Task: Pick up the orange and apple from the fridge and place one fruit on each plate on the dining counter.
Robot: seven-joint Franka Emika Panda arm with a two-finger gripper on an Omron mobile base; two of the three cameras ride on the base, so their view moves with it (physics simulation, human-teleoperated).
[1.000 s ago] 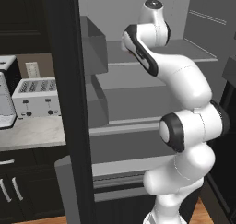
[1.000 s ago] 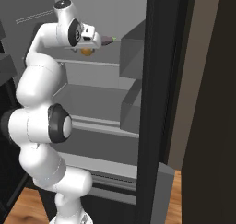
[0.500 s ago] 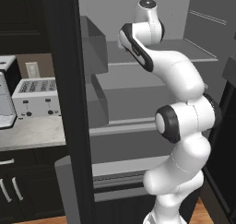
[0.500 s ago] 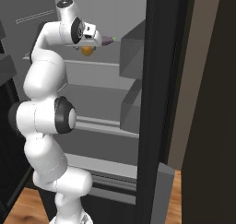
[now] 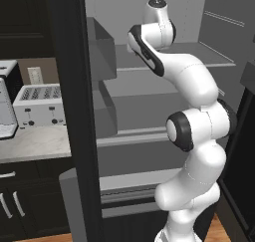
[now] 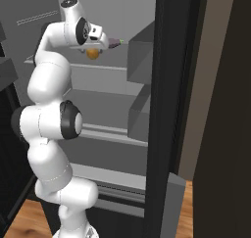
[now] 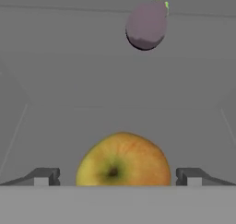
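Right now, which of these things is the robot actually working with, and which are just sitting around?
Part of the job:
- apple, between the gripper fingers
- fridge, open, with the arm reaching onto a shelf

Just lying about:
- purple fruit, farther back on the same shelf
- toaster on the side counter

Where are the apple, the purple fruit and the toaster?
apple (image 7: 122, 161), hand view, middle of its front skin.
purple fruit (image 7: 145, 25), hand view, middle of its body.
toaster (image 5: 39, 105), left base view, its front face.
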